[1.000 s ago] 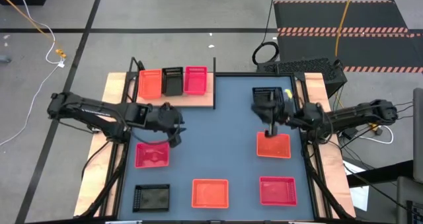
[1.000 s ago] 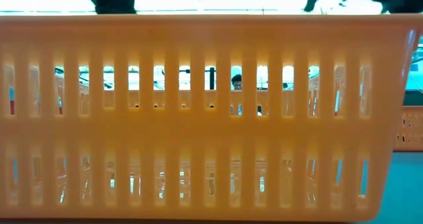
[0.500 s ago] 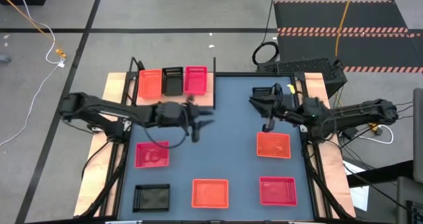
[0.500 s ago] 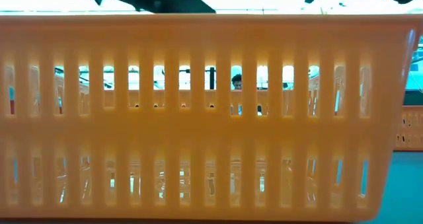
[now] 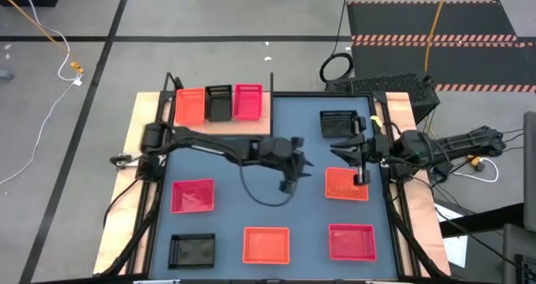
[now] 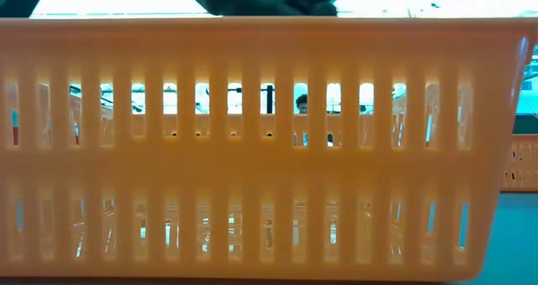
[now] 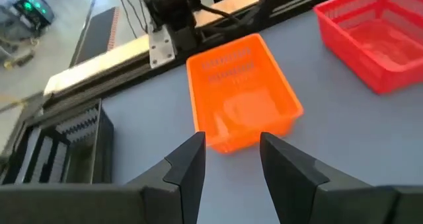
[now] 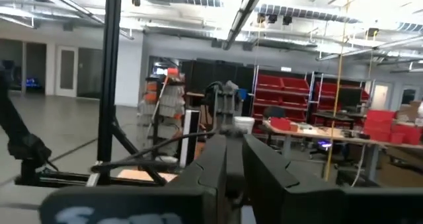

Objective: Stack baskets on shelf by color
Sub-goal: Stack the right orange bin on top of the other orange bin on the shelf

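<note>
Now the big blue table (image 5: pixel 251 150) has the shelf (image 5: pixel 219 126) at its far left, with an orange, a black and a pink basket side by side on it. On the right side lies the orange basket (image 5: pixel 346 184), and both arms are close to it. The left gripper (image 5: pixel 291 162) sits just left of it, jaws apart and holding nothing, with the basket's short end facing them. The right gripper (image 5: pixel 360 177) hangs over its right edge, jaws nearly closed; I cannot tell if it pinches the rim

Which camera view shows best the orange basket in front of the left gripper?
The left wrist view: the orange basket lies whole just beyond the open left gripper. The high view shows it smaller; the other two views do not show it.
</note>
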Motion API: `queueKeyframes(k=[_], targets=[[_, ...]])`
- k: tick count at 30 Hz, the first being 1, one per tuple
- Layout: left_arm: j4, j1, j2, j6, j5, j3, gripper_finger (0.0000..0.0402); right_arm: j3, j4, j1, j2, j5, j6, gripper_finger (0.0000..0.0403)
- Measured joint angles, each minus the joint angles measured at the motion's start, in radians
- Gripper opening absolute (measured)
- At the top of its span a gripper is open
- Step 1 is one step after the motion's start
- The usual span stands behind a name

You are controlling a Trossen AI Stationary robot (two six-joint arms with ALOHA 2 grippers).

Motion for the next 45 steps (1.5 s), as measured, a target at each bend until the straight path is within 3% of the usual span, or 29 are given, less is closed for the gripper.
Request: queueKeyframes(k=[6, 11, 14, 20, 26, 39, 45], targets=[[-0.039, -0.021, 0.140, 0.205, -0.010, 0.142, 0.0147, 0.000, -0.116, 0.000, -0.073, 0.053, -0.067, 0.0045], [0.081, -0.040, 0.228, 0.434, -0.011, 0.152, 0.0147, 0.000, -0.177, 0.000, -0.111, 0.189, -0.115, 0.0045], [0.086, -0.055, 0.273, 0.496, -0.013, 0.150, 0.0147, 0.000, -0.183, 0.000, -0.113, 0.237, -0.118, 0.0045], [-0.037, -0.101, 0.235, 0.582, -0.117, 0.150, 0.0147, 0.000, -0.178, 0.000, -0.111, 0.234, -0.139, 0.0045], [-0.030, -0.091, 0.211, 0.751, -0.135, 0.152, 0.0147, 0.000, -0.173, 0.000, -0.110, 0.233, -0.119, 0.0045], [0.204, -0.011, 0.289, 0.794, 0.007, 0.151, 0.0147, 0.000, -0.170, 0.000, -0.095, 0.233, -0.091, 0.0045], [0.187, -0.007, 0.309, 0.815, 0.066, 0.169, 0.0147, 0.000, -0.172, 0.000, -0.095, 0.232, -0.093, 0.0045]])
